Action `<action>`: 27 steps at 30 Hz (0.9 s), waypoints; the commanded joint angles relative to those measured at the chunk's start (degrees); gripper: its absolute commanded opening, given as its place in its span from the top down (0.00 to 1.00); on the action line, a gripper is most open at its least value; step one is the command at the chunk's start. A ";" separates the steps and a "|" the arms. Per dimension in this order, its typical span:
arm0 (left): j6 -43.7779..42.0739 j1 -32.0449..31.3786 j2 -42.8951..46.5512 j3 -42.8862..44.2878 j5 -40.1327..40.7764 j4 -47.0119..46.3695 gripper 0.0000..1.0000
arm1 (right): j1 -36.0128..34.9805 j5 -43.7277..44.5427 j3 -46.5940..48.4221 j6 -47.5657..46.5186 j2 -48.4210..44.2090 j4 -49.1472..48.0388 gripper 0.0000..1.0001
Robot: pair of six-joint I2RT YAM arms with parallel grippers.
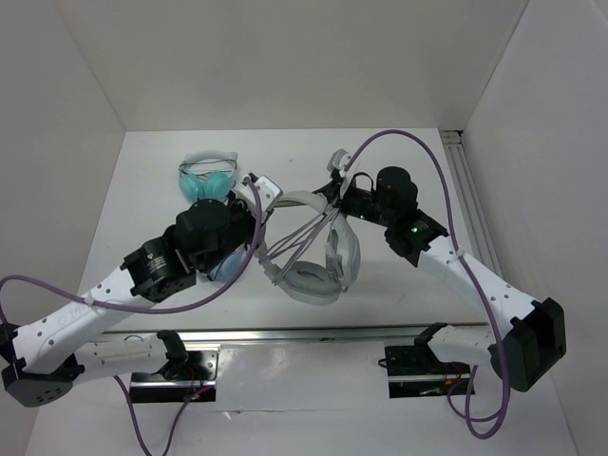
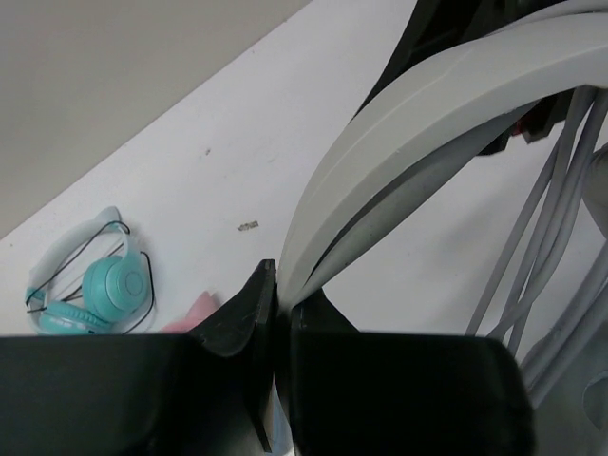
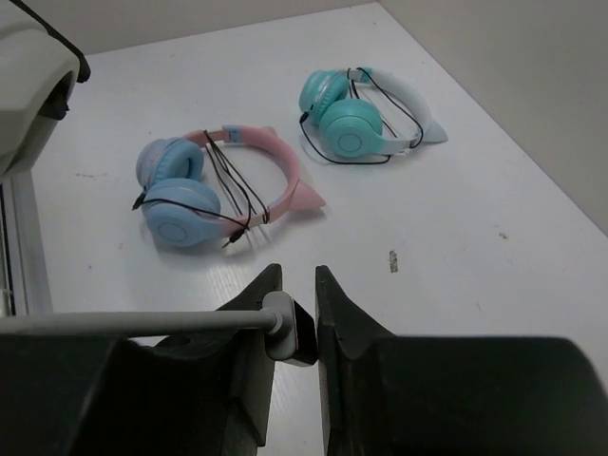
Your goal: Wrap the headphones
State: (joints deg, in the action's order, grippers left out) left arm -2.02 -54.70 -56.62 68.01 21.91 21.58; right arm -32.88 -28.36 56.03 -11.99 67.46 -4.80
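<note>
Headphones (image 1: 318, 271), the grey-white pair, are in the middle of the table (image 1: 152, 218), between the two arms. In the top view the left gripper (image 1: 263, 185) is at one end of the headband (image 1: 299, 198), and the right gripper (image 1: 337, 169) is just beside the other end. The cups hang lower, and I cannot tell if they touch the table. Several strands of the thin cable (image 1: 299, 237) cross the opening under the band. From this I judge that the wrapping is in hand, with some turns already made. A teal pair (image 1: 209, 176) lies behind the left arm.

In the left wrist view the two fingers are pressed together on the edge of the headband, so this gripper is clamped on it. Cable strands run down at the right side. I think this arm works as the holder.

In the right wrist view the fingers are opening around the plug (image 3: 290, 328) at the end of the cable, and the cable goes straight to the left from it. The next move probably calls for letting go of the plug, while the left side keeps steady.

By count there are three pairs: one grey, one teal and one pink pair (image 3: 214, 190). There are two grippers, one clamped and one opening.
</note>
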 commanded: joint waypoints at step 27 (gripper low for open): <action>-11.16 -0.94 -6.13 3.01 8.50 -27.30 1.00 | 3.97 19.29 -4.09 4.96 -3.21 -9.87 0.03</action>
State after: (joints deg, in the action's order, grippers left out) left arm -13.72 -55.86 -63.77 67.42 28.18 2.98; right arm -29.50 -17.37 52.29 -8.27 66.30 -9.43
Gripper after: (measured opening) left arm 0.139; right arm 0.941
